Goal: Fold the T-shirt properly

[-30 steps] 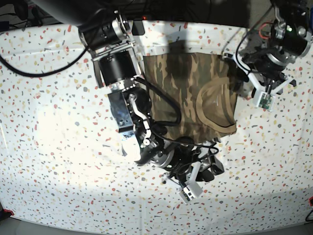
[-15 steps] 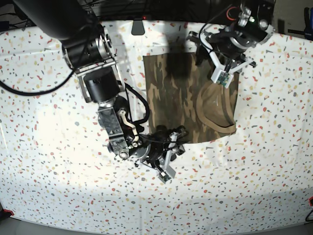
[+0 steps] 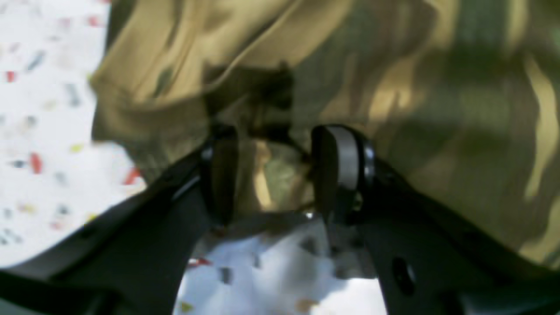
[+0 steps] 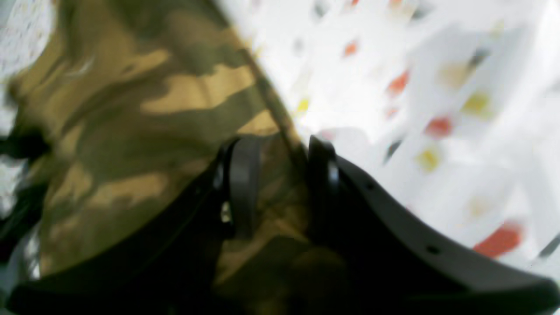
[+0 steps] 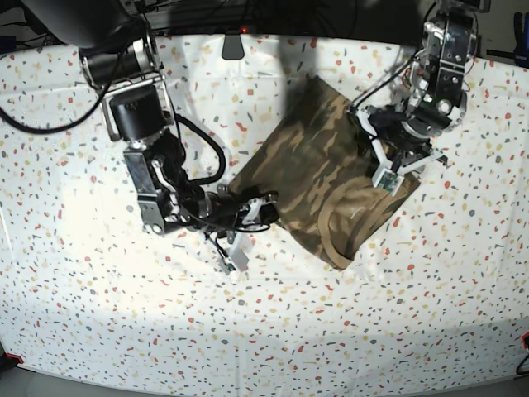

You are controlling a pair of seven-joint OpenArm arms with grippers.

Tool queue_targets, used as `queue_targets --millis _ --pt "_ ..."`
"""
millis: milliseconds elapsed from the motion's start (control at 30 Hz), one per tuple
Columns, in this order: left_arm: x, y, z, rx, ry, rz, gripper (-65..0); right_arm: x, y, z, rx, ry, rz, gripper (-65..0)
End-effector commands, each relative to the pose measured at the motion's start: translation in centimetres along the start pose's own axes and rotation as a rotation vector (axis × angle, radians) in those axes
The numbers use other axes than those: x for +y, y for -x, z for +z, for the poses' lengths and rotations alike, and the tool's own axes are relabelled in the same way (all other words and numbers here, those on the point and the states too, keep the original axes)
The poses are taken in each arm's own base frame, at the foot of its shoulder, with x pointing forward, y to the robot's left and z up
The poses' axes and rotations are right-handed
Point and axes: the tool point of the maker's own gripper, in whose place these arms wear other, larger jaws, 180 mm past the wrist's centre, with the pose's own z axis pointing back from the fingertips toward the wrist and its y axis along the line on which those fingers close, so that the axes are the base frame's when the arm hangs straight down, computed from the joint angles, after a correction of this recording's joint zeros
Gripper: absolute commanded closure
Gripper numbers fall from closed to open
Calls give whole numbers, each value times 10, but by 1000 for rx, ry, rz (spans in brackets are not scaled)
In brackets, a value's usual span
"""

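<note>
The T-shirt (image 5: 306, 161) lies folded into a camouflage block, turned diagonally at the table's middle right. Its tan collar (image 5: 335, 222) points toward the near edge. My left gripper (image 5: 395, 155) sits on the block's right corner. In the left wrist view this gripper (image 3: 275, 175) has its fingers apart, with the T-shirt's (image 3: 437, 87) edge lying between them. My right gripper (image 5: 263, 207) sits at the block's left corner. The right wrist view shows that gripper (image 4: 284, 183) open too, straddling the T-shirt's (image 4: 131, 109) edge, one finger over cloth and one by the bare table.
A white speckled tablecloth (image 5: 99, 314) covers the whole table. Black cables (image 5: 202, 153) loop off the right-wrist arm on the view's left. A small dark object (image 5: 233, 45) and dark gear stand along the far edge.
The folded shirt has turned clockwise by roughly an eighth of a turn. The left gripper came in from the right onto it and moved down; the right gripper moved down and left to its corner.
</note>
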Motion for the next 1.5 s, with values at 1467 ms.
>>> queue_targets --millis 1467 --pt "13 -131 63 -369 18 -5 -292 -33 -53 179 -482 249 17 -201"
